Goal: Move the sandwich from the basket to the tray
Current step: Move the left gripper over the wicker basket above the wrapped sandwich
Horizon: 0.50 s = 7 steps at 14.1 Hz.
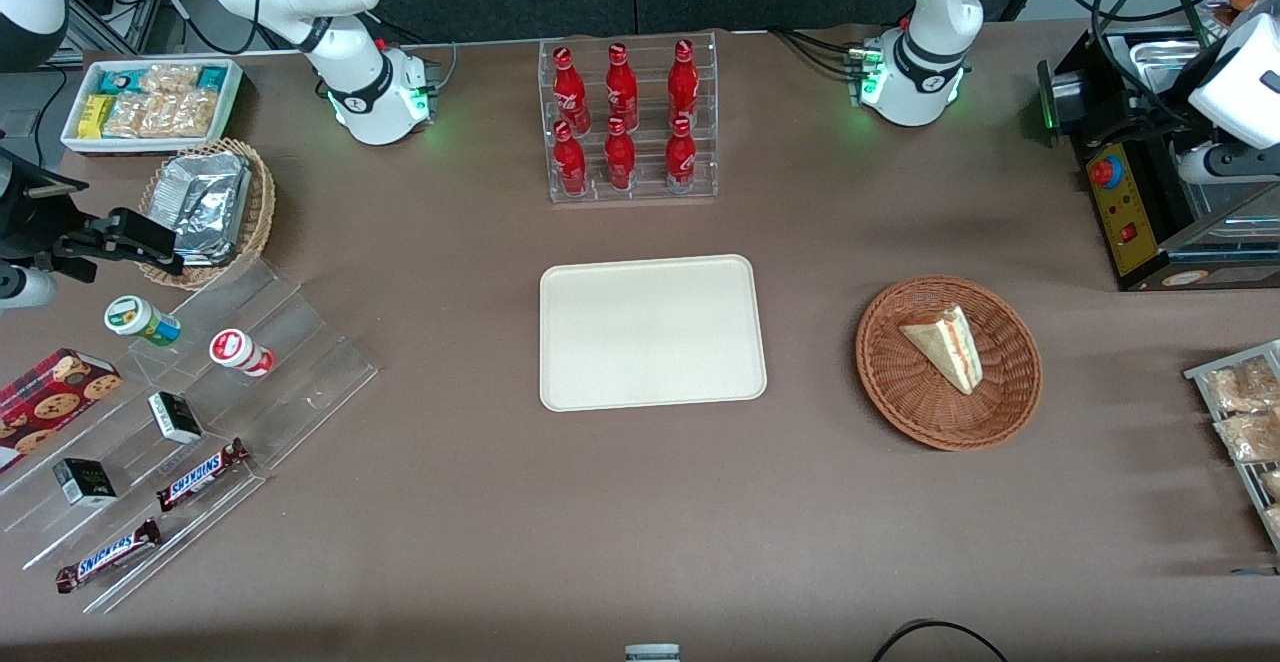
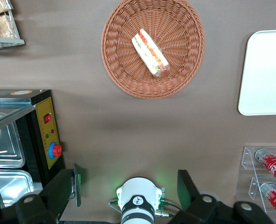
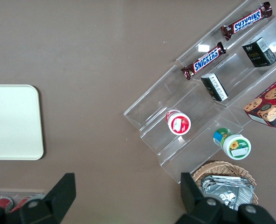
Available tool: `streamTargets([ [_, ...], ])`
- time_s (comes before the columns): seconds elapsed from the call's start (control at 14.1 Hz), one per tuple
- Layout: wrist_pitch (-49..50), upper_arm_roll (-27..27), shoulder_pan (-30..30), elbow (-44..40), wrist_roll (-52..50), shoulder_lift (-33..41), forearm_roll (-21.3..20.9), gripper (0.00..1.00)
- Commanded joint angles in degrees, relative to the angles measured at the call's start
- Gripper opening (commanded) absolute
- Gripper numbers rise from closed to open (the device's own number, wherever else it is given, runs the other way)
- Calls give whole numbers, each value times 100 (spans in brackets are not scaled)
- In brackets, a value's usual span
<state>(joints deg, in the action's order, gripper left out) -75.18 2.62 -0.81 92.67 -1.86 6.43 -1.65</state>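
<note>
We find the job at its opening step: the small triangular wedge of white bread with a red-orange and cream filling stripe, the sandwich (image 1: pixel 944 345), lies inside the round reddish-brown woven wicker basket (image 1: pixel 915 412), while the flat cream-coloured rectangular tray (image 1: pixel 652 332) sits bare, well apart from the basket, toward the parked arm's end of the table. The working arm's gripper (image 2: pixel 128 193) hangs high above the brown table (image 1: pixel 600 522), near its own white arm base (image 2: pixel 138 203), its two dark fingers (image 2: pixel 187 189) spread wide and holding nothing. We judge the reach has not yet begun; the next move calls for carrying the claw over the basket, turning it so the fingers straddle the wedge across its narrow width, and descending. In the front view the sandwich's long axis runs diagonally, its striped cut edge turned toward the working arm's end of the table and its narrow end pointing toward the front camera.
</note>
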Motion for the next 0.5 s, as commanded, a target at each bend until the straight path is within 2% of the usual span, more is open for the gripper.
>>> streamTargets([
  [0.0, 65, 2, -15, -127, 19, -151, 94, 100],
  [0.28, -48, 11, 55, -48, 10, -396, 15, 100],
  [0.43, -425, 11, 64, 93, 1, -598, -2, 100],
])
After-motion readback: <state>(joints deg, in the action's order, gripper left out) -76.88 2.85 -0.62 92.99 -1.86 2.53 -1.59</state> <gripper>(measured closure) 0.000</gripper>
